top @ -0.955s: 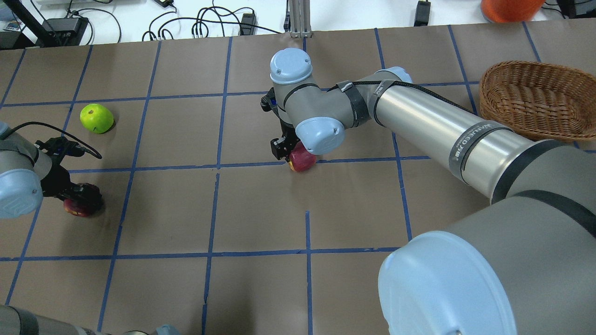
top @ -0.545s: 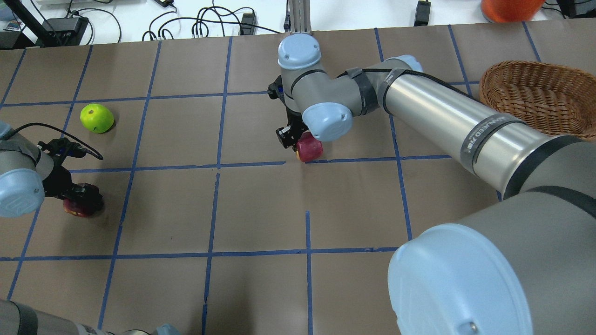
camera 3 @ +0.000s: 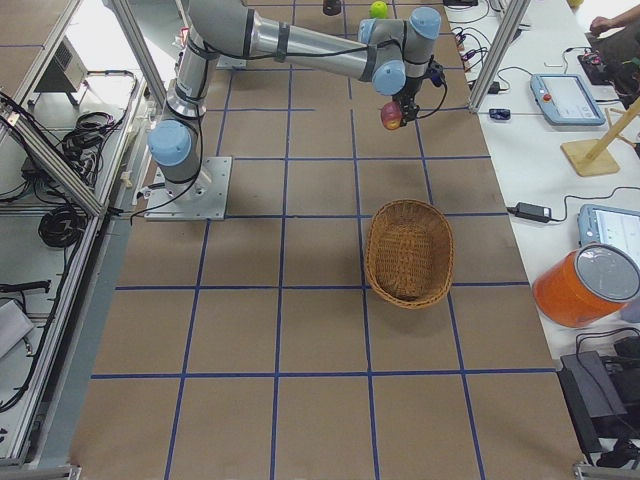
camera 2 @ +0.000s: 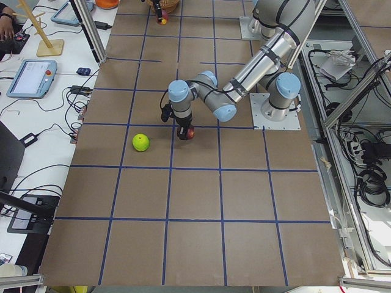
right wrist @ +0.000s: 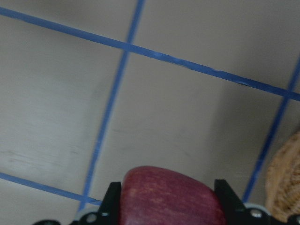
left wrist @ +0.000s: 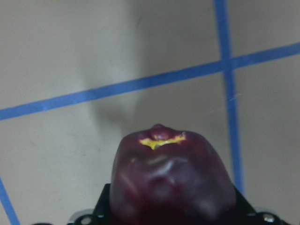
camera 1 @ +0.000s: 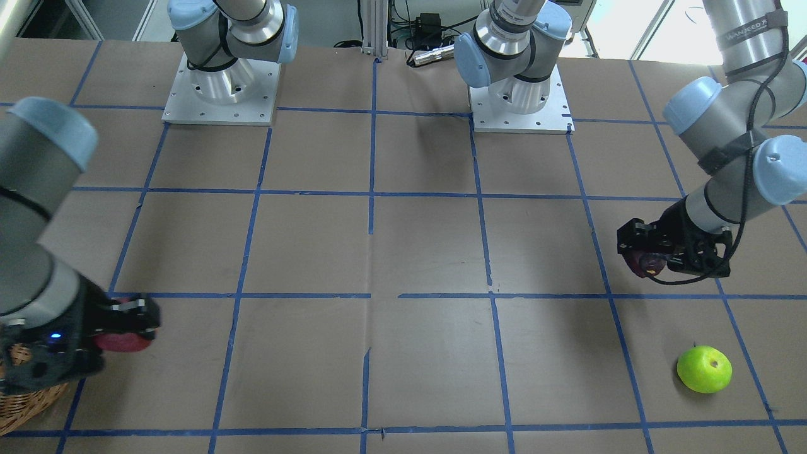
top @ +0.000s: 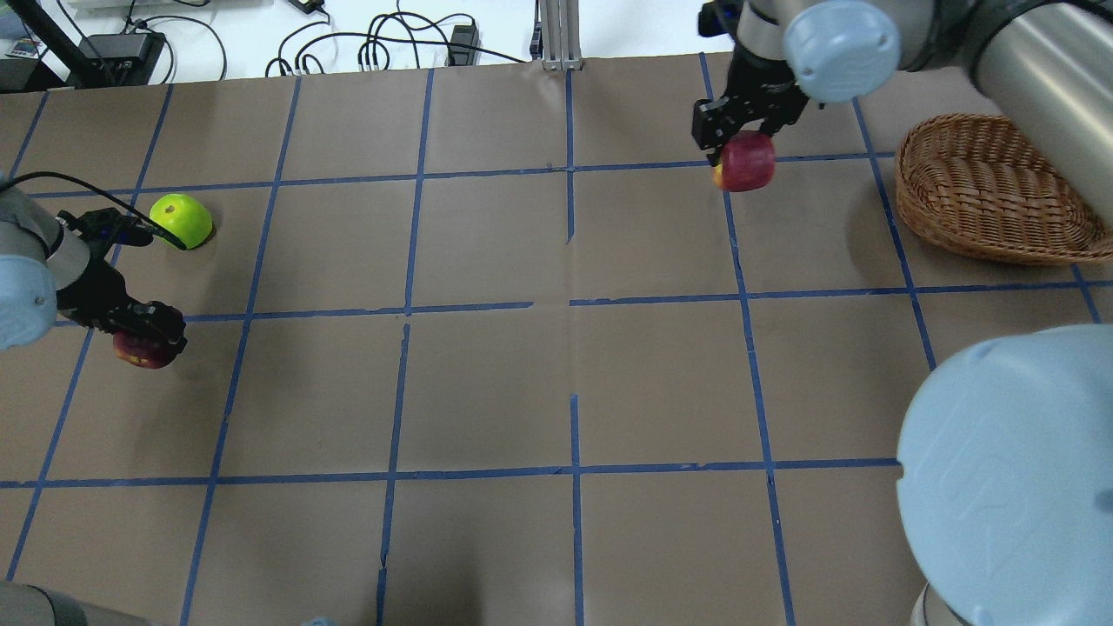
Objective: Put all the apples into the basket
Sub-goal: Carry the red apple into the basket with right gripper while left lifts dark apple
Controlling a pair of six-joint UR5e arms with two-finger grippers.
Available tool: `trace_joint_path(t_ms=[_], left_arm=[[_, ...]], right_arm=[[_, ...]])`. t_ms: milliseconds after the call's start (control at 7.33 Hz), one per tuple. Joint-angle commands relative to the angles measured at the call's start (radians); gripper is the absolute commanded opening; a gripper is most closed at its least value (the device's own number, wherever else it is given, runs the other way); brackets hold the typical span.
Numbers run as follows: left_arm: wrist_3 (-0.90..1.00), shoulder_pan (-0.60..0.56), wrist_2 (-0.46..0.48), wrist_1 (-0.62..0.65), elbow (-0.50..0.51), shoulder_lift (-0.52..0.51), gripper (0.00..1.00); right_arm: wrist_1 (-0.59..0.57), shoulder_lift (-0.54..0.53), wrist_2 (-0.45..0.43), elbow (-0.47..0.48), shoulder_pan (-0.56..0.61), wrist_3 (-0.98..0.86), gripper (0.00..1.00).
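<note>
My right gripper (top: 746,139) is shut on the red apple (top: 745,162) and holds it above the table, left of the wicker basket (top: 991,187). The red apple fills the bottom of the right wrist view (right wrist: 168,197), with the basket's edge (right wrist: 287,183) at the right. My left gripper (top: 146,329) is shut on the dark maroon apple (top: 137,351), low over the table at the left; the maroon apple also shows in the left wrist view (left wrist: 171,180). The green apple (top: 181,220) lies on the table just beyond the left gripper.
The basket (camera 3: 408,250) looks empty. The table is brown paper with a blue tape grid (top: 574,300). Cables and power adapters (top: 374,48) lie beyond the far edge, and an orange container (top: 952,17) stands at the far right.
My right arm has carried the red apple from the table's middle to the far right, near the basket. My left gripper with the maroon apple has shifted slightly away from the robot.
</note>
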Motion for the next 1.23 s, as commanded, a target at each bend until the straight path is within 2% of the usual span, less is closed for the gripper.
trace_joint_path(t_ms=[0,136,273,545,682,818,955,1091], left_arm=[[-0.361,-0.188,-0.064,-0.028,0.021,-0.001,0.16],[-0.579,-0.286,-0.092,-0.001,0.024,-0.016,0.16],[-0.787,-0.405,-0.117,0.099,0.032,-0.036,0.16],[-1.164,-0.601,-0.154,0.252,0.032,-0.106,0.16],[-1.275,-0.674,-0.184,0.346,0.032,-0.148,0.16],[-1.36,-0.715,-0.207,0.411,0.033,-0.195,0.16],[-1.37,-0.727,-0.206,0.46,0.033,-0.232,0.18],[-1.372,-0.735,-0.204,0.469,0.032,-0.251,0.3]], right_arm=[[-0.078,0.056,-0.031,-0.015,-0.255,-0.4,0.05],[-0.203,0.098,-0.072,-0.015,-0.336,-0.472,0.06],[-0.255,0.12,-0.063,-0.017,-0.418,-0.53,0.08],[-0.316,0.207,-0.06,-0.026,-0.469,-0.598,0.13],[-0.317,0.21,-0.062,-0.023,-0.471,-0.592,0.61],[-0.315,0.209,-0.055,-0.023,-0.469,-0.579,1.0],[-0.309,0.198,-0.06,-0.026,-0.454,-0.55,1.0],[-0.291,0.184,-0.063,-0.047,-0.445,-0.542,1.0]])
